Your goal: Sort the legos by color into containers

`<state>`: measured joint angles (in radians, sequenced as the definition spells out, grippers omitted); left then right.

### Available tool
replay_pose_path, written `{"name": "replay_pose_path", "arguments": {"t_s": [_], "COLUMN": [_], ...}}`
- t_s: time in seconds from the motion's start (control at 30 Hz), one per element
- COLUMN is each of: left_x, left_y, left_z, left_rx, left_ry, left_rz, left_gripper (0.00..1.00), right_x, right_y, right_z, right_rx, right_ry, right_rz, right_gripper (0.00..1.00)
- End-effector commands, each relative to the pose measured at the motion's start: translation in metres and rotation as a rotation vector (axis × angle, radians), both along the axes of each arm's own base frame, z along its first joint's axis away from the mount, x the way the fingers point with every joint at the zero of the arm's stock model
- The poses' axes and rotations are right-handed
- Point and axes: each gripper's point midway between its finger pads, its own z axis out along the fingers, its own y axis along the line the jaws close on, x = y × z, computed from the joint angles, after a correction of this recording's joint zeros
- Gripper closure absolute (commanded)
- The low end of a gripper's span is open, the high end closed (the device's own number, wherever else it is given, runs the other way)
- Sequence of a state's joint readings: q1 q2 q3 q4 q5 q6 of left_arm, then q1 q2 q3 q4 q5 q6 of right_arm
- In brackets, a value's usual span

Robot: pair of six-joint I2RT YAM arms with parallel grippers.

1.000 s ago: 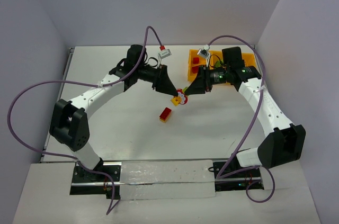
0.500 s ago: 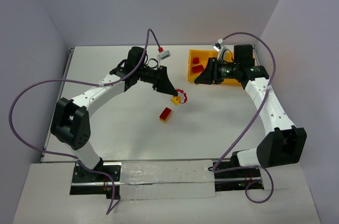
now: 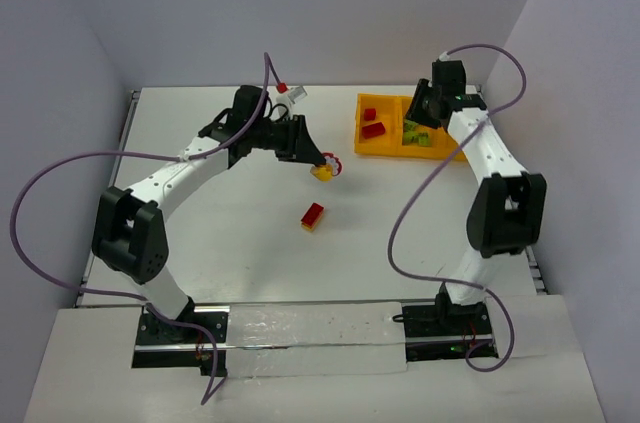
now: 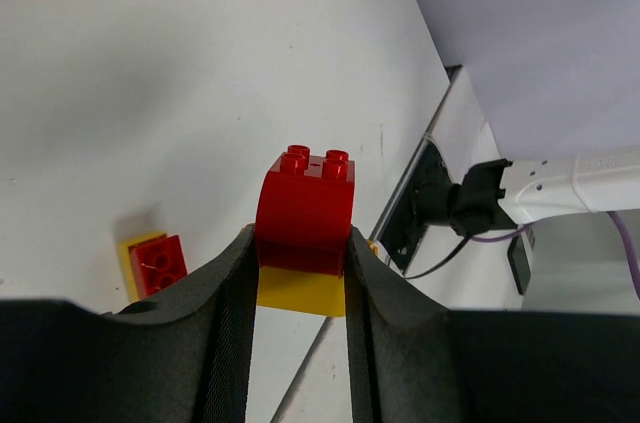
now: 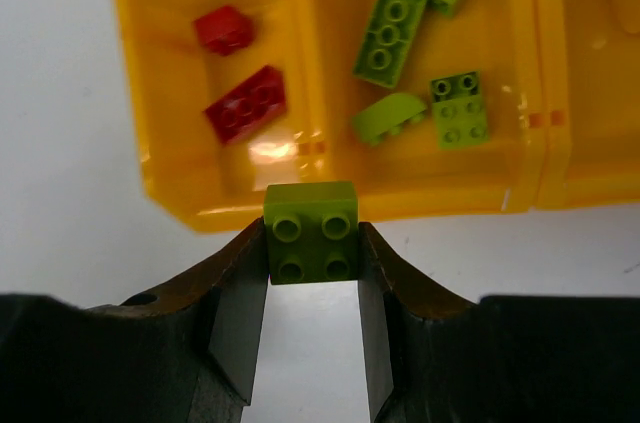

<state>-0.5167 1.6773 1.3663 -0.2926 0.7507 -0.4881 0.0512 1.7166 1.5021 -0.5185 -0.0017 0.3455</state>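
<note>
moved: the right arm [image 3: 495, 168] has swung off the middle of the tabletop [image 3: 230, 253] to the far right corner, and the left arm [image 3: 190, 168] has pulled back a touch toward the far edge. The loose pair hasn't budged.
tray [image 5: 305, 63]: sits in the far right corner. It's one orange-yellow piece with three compartments in a row.
right gripper [image 5: 312, 243]: jaws closed partway, pinching a lime green brick [image 5: 310, 231] by its sides. It hangs over the tray, about where the red compartment meets the green one.
left gripper [image 4: 300, 238]: clamped tight on a red-on-yellow stack [image 4: 305, 208], held up off the tabletop just on the far side of the middle.
loose pair [image 3: 314, 216]: red on yellow, lying near the middle of the tabletop, well apart from the tray.
step: looks like the drop-off, with the green one going in with its mates.
next: I'd say the right gripper wants to get squarely over the middle compartment before letting go, since right now a drop could clip the divider. The left's stack needs splitting first, so probably a two-gripper job.
count, tray: two red bricks [image 5: 247, 103] in the left compartment and four green bricks [image 5: 390, 28] in the middle. Can't tell about the third, it's mostly cut off.
count, elsewhere: one green brick in the right gripper, plus two red-and-yellow stacks, one held and one loose.
</note>
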Motion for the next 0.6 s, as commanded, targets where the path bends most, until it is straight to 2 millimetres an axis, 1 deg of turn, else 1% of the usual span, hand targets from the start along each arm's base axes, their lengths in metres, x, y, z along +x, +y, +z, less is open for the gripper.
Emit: {"name": "replay_pose_path", "arguments": {"t_s": [0.0, 0.07, 0.1, 0.13, 0.2, 0.23, 0.27, 0.33, 0.37, 0.4, 0.43, 0.57], "left_x": [0.011, 0.009, 0.008, 0.007, 0.008, 0.008, 0.009, 0.012, 0.013, 0.014, 0.015, 0.023], "left_y": [0.013, 0.015, 0.016, 0.017, 0.019, 0.019, 0.020, 0.020, 0.020, 0.020, 0.020, 0.021], "left_z": [0.042, 0.046, 0.047, 0.049, 0.050, 0.050, 0.050, 0.054, 0.055, 0.056, 0.058, 0.065], "left_rx": [0.017, 0.011, 0.010, 0.005, 0.004, 0.006, 0.011, 0.009, 0.009, 0.009, 0.007, 0.005], "left_ry": [-0.110, -0.119, -0.117, -0.116, -0.114, -0.112, -0.112, -0.116, -0.117, -0.117, -0.122, -0.131], "left_rz": [0.107, 0.103, 0.106, 0.110, 0.115, 0.120, 0.128, 0.139, 0.144, 0.148, 0.154, 0.188], "left_gripper": [1.00, 1.00, 1.00, 1.00, 1.00, 1.00, 1.00, 1.00, 1.00, 1.00, 1.00, 1.00], "right_x": [0.047, 0.065, 0.066, 0.075, 0.083, 0.087, 0.091, 0.096, 0.095, 0.094, 0.092, 0.078], "right_y": [-0.040, -0.044, -0.047, -0.048, -0.050, -0.050, -0.049, -0.048, -0.048, -0.048, -0.048, -0.052], "right_z": [-0.005, -0.002, -0.012, -0.008, -0.020, -0.021, -0.021, -0.014, -0.010, -0.007, -0.001, 0.016], "right_rx": [-0.092, -0.087, -0.090, -0.088, -0.096, -0.097, -0.096, -0.096, -0.098, -0.101, -0.104, -0.124], "right_ry": [-0.022, -0.041, -0.021, -0.034, -0.009, -0.005, -0.007, -0.016, -0.023, -0.029, -0.040, -0.062], "right_rz": [-0.167, -0.187, -0.196, -0.199, -0.205, -0.201, -0.191, -0.185, -0.182, -0.178, -0.176, -0.178], "right_gripper": [0.89, 0.86, 0.83, 0.75, 0.64, 0.56, 0.44, 0.33, 0.29, 0.25, 0.25, 0.26]}}
